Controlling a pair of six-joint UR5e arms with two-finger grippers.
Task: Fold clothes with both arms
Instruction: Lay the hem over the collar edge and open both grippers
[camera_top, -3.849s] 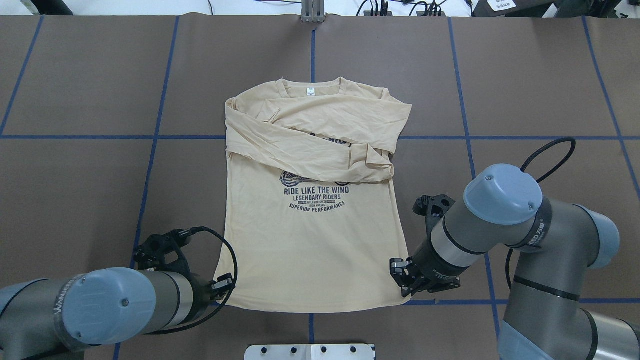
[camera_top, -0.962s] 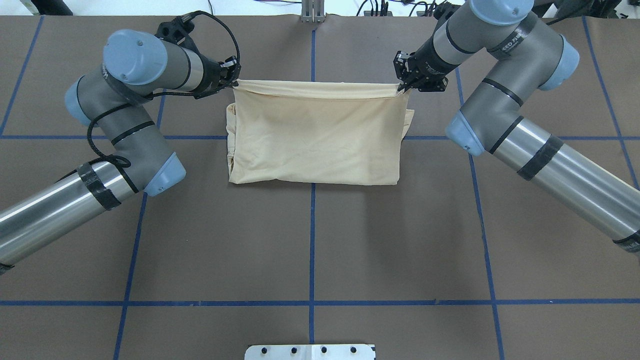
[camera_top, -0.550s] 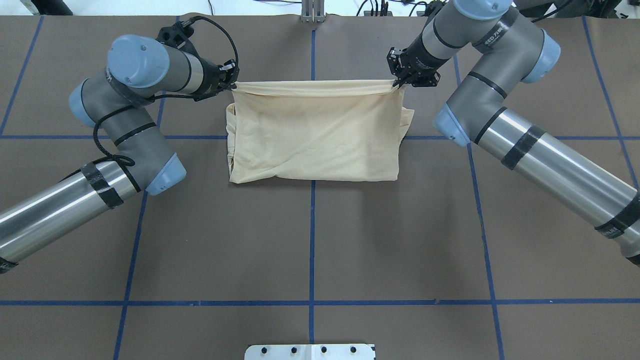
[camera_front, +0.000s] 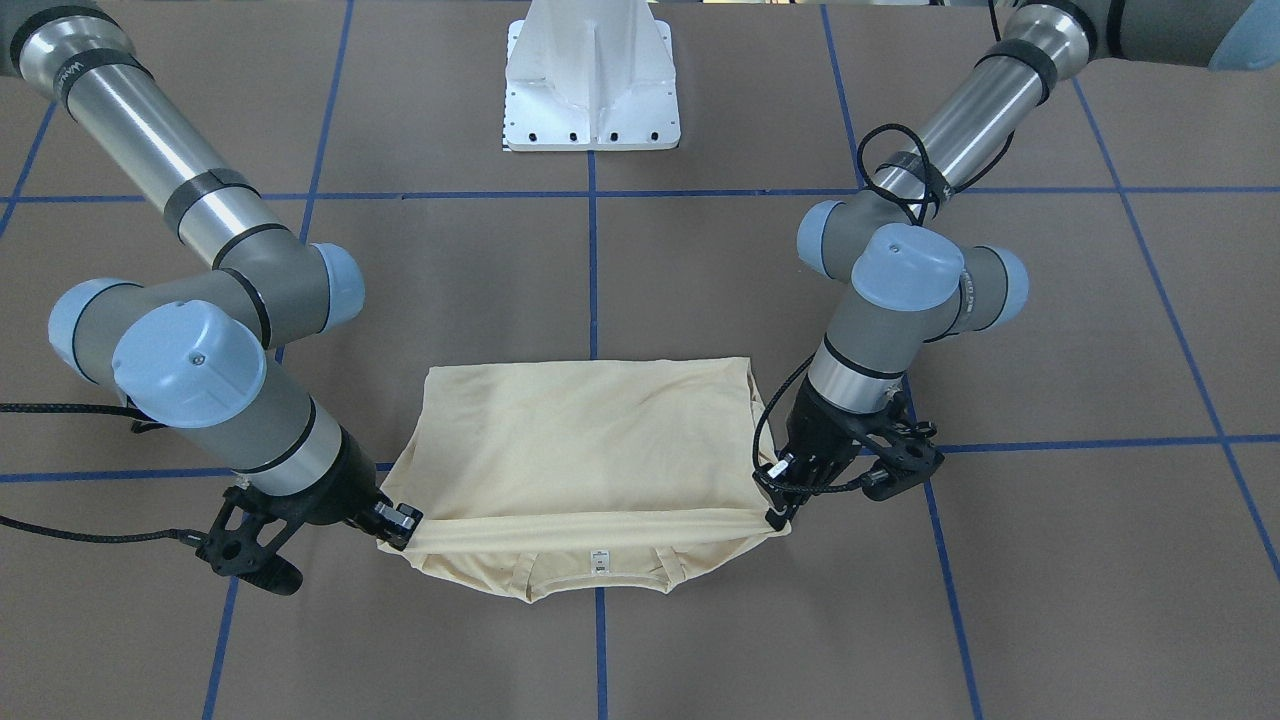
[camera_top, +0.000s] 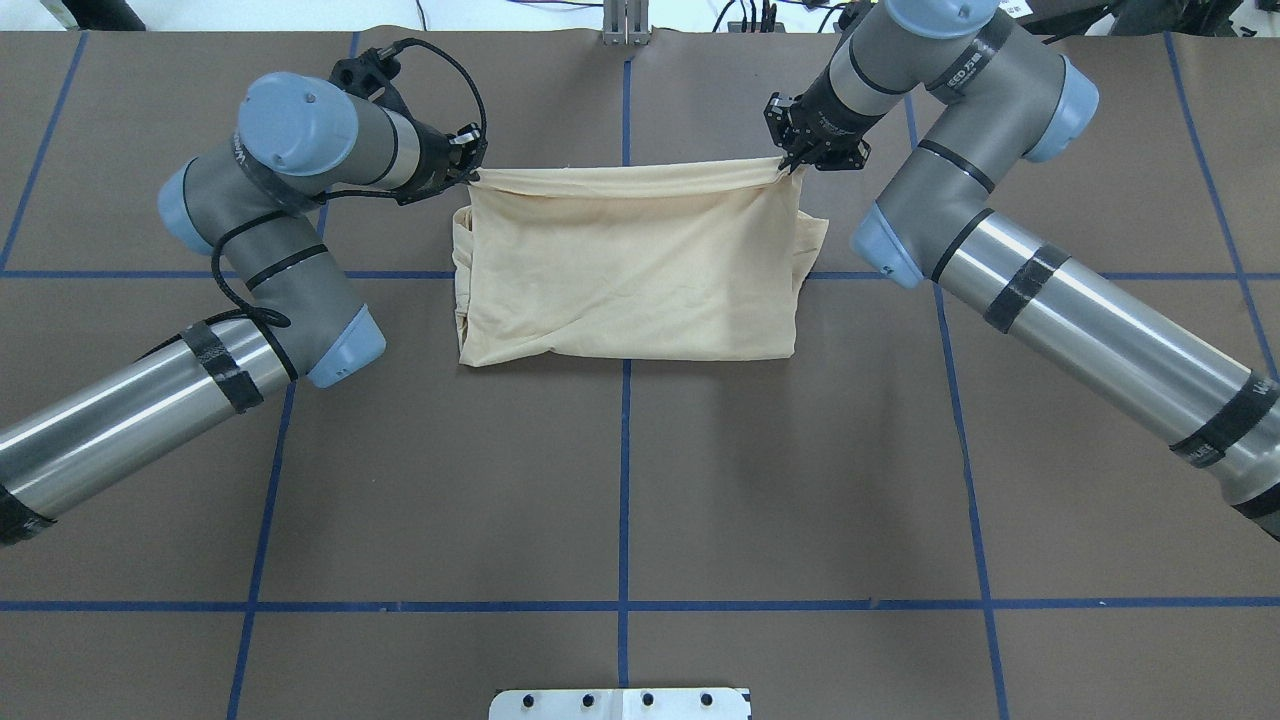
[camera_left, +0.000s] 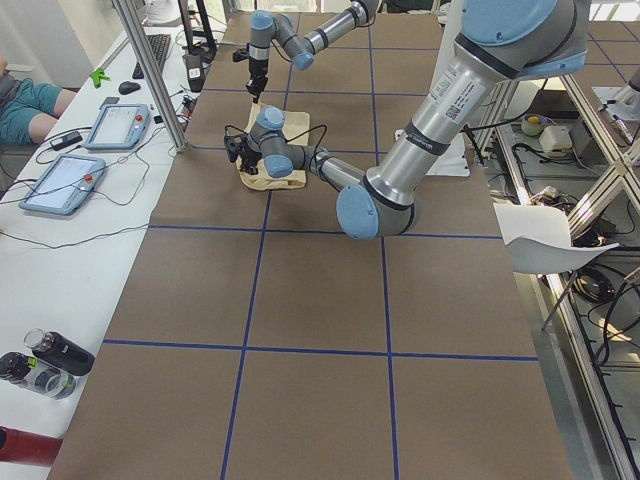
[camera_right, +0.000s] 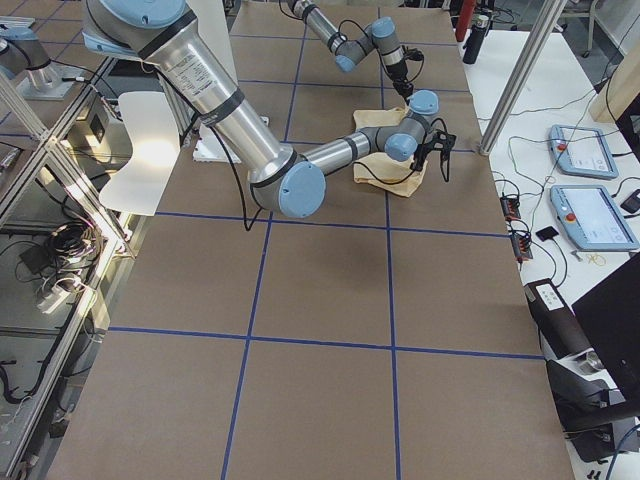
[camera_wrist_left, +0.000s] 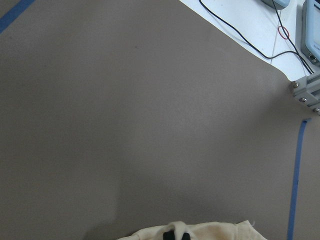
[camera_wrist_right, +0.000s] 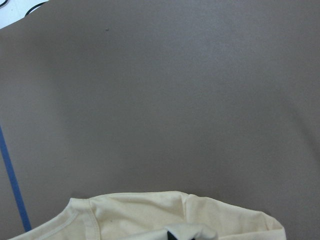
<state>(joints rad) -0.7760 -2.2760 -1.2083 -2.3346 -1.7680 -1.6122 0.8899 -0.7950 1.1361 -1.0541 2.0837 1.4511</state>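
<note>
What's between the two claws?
Only the shirt: its gripped edge runs from left claw to right claw, each shut on a corner. Clearest in the overhead view.

Robotics lab, going by my feeds. Table (camera_top: 450, 480) under brown sheet, gridded with blue tape lines (camera_top: 623, 480). Left arm (camera_top: 130, 425) and right arm (camera_top: 1090, 338), grey industrial type with pale blue joint caps; white pedestal base (camera_front: 592, 80) at table edge. Teach pendants (camera_left: 118, 126), keyboard (camera_left: 160, 48) and mouse (camera_left: 128, 87) on white side table (camera_left: 40, 300). Aluminium post (camera_left: 152, 75) beside it. Cable tangle (camera_right: 62, 262) on floor under frame. Person (camera_left: 25, 105) seated at side table.
</note>
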